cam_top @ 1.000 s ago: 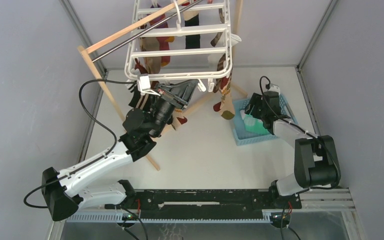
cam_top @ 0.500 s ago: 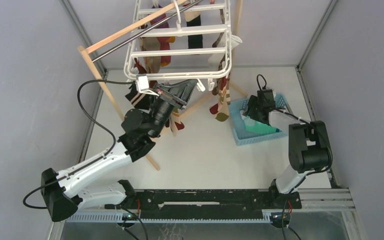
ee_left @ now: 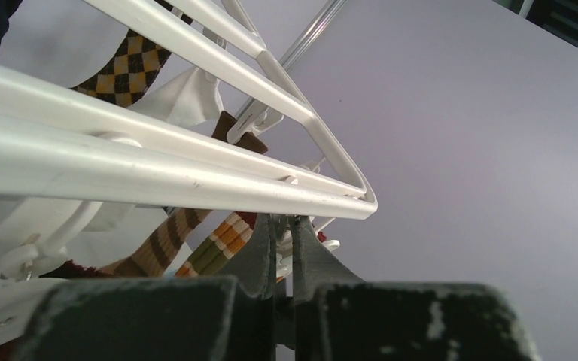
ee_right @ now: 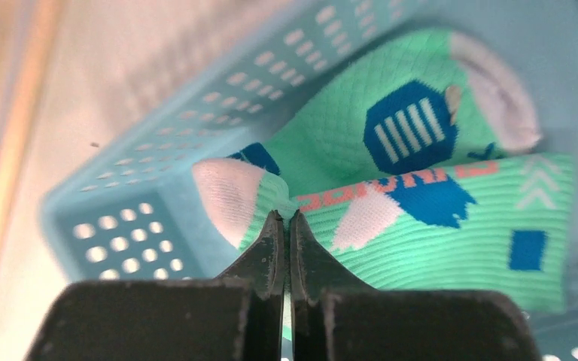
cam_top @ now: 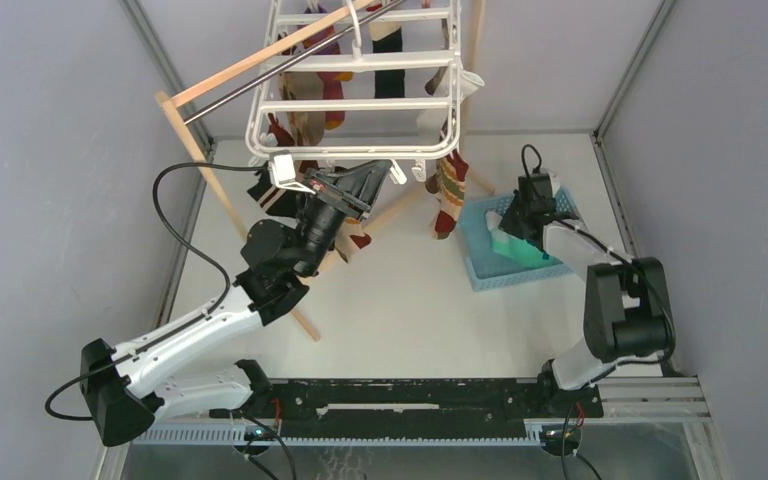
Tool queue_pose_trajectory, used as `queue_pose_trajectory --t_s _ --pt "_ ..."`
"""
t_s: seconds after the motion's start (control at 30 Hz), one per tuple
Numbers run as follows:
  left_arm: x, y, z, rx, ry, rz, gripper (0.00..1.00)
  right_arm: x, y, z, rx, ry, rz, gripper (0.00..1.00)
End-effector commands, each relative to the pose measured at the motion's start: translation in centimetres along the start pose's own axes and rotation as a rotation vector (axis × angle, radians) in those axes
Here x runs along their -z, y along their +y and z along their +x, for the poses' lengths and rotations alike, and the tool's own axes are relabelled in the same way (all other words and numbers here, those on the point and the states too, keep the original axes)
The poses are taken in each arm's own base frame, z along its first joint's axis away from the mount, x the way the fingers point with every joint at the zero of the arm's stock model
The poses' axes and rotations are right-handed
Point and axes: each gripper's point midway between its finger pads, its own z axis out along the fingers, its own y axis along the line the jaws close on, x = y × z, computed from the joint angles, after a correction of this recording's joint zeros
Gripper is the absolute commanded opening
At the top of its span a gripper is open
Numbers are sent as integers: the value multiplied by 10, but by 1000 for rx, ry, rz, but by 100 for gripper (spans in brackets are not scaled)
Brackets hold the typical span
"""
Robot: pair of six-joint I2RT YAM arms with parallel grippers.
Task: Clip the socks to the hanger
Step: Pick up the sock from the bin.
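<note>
The white hanger [cam_top: 360, 105] hangs from a wooden pole with several socks clipped to it. A brown and orange sock [cam_top: 448, 195] dangles from its front right corner. My left gripper [cam_top: 380, 172] reaches up under the front bar [ee_left: 158, 173] and is shut on a small white clip [ee_left: 307, 248]. A striped sock [ee_left: 218, 244] hangs just beside its fingers. My right gripper [cam_top: 513, 222] is down in the blue basket [cam_top: 485, 270]. Its tips [ee_right: 286, 218] are shut, pinching the edge of a mint-green sock [ee_right: 436, 226] with white and blue patches.
The wooden pole stand [cam_top: 210, 180] slants across the left, close behind my left arm. The perforated basket wall [ee_right: 120, 226] lies left of my right fingers. Grey walls close in both sides of the white table [cam_top: 400, 310].
My right gripper has gone from open to shut on the mint-green sock, shifting slightly inside the basket. The hanger and its dangling sock swung a little. My left gripper stayed shut on the clip.
</note>
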Motion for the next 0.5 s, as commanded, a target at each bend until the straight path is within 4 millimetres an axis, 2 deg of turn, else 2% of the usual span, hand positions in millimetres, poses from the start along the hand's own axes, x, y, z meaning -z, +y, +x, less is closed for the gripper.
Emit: queue_pose_trajectory --t_s 0.0,0.23,0.37,0.47 --pt "3 2 -4 -5 -14 6 0 50 20 -51 -1 -199 -58 0" --pt "2 2 -1 -3 -7 7 0 114 45 -75 46 -344 -173 0" --pt "1 3 0 -3 -4 6 0 140 64 -74 80 -357 -290 0" --pt "0 4 3 0 3 5 0 149 75 -70 91 -345 -351 0"
